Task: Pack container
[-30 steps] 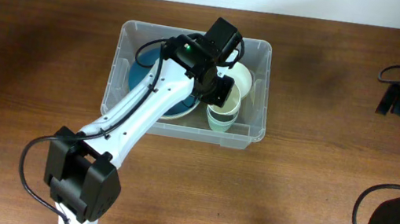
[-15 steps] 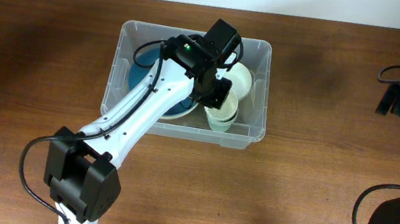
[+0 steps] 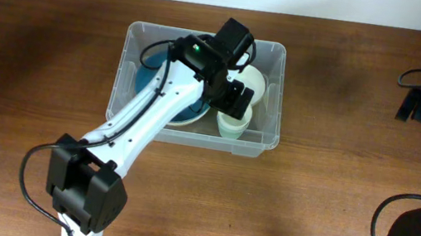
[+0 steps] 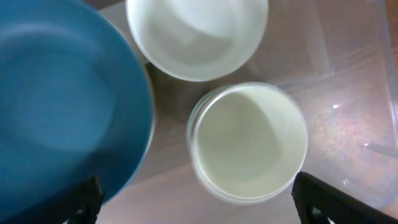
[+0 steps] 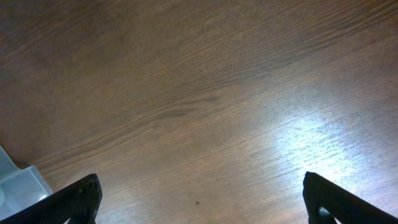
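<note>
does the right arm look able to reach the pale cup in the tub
Probably not: the left gripper hangs open right over the pale cup in the container, and the right gripper is far off.

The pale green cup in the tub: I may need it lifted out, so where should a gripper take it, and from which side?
Probably the rim, from straight above: the cup stands upright, mouth open, with the white bowl, blue bowl and container wall crowding its sides.
</note>
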